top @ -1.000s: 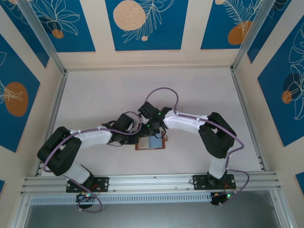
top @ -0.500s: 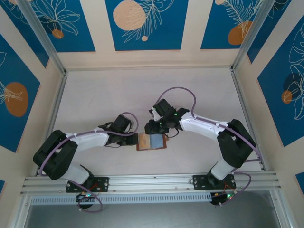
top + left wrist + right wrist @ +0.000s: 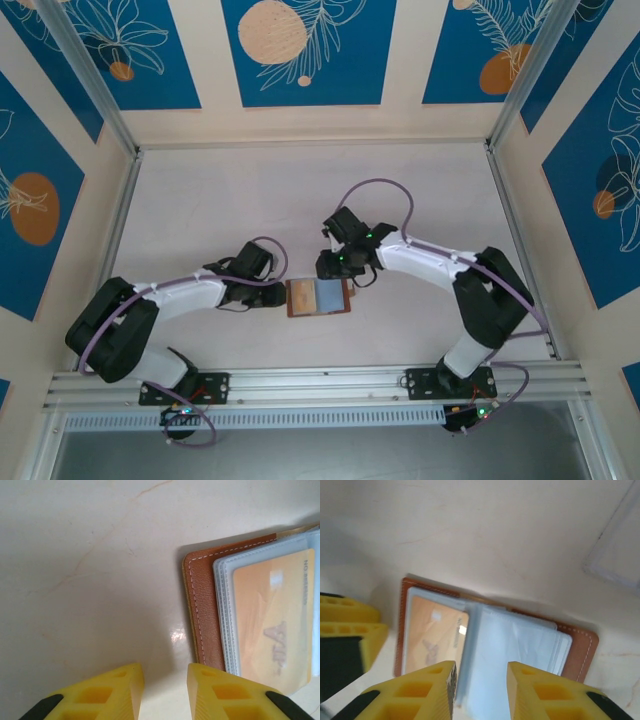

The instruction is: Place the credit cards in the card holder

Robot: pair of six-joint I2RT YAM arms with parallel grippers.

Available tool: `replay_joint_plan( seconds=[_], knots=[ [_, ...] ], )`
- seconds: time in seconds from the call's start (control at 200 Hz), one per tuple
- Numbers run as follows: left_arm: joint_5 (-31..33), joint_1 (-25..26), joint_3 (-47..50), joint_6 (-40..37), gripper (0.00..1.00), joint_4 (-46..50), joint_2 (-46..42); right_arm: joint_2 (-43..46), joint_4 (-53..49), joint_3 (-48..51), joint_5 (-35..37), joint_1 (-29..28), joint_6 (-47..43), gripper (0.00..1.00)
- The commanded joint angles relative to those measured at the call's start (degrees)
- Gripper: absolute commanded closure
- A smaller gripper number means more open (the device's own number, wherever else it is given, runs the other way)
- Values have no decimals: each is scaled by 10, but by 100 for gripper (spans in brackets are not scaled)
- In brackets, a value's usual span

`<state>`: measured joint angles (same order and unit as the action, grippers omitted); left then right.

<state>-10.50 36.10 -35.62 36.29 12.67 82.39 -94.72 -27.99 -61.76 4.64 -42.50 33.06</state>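
The brown card holder (image 3: 318,297) lies open and flat on the table between both grippers. A tan credit card (image 3: 272,620) sits inside its left clear sleeve, also seen in the right wrist view as the tan card (image 3: 432,635). Pale bluish sleeves (image 3: 515,650) cover the holder's right half. My left gripper (image 3: 278,293) is open just left of the holder's edge, with bare table between its fingers (image 3: 125,690). My right gripper (image 3: 335,272) is open at the holder's far side, hovering over the sleeves with nothing clamped. The left gripper's yellow fingers (image 3: 347,625) show beside the holder.
A clear plastic edge (image 3: 620,555) lies on the table beyond the holder in the right wrist view. Metal rails (image 3: 115,240) and patterned walls bound the pale tabletop (image 3: 220,200), which stretches bare behind the arms.
The left gripper has stayed beside the card holder, and the right one has drawn back to the right. The left jaws have opened. The holder now lies uncovered and open.
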Motion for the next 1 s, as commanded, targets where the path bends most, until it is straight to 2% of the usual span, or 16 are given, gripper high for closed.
replay_joint_plan(
  seconds=[0.0, 0.315, 0.395, 0.535, 0.745, 0.905, 0.955, 0.995],
  knots=[
    [-1, -8, 5, -14, 70, 44, 1, -35, -26, -21, 39, -10, -24, 66],
    [-6, -2, -5, -23, 71, 32, 28, -107, -44, -30, 115, -51, -11, 68],
    [0, 7, -10, -25, 72, 31, 37, -117, -42, -29, 109, -62, -6, 76],
    [4, 25, -16, -18, 73, 16, 63, -96, -30, -21, 94, -65, 2, 100],
    [7, 49, -16, -2, 74, -9, 90, -45, -7, -22, 21, -44, -3, 100],
    [9, 56, -15, 7, 75, -17, 94, -56, 23, -36, -62, -35, 8, 100],
    [11, 56, -15, 8, 75, -15, 93, -64, 11, -47, -60, -36, 8, 100],
    [14, 56, -14, 9, 75, -12, 91, -63, -9, -57, -29, -38, 3, 98]
  ],
)
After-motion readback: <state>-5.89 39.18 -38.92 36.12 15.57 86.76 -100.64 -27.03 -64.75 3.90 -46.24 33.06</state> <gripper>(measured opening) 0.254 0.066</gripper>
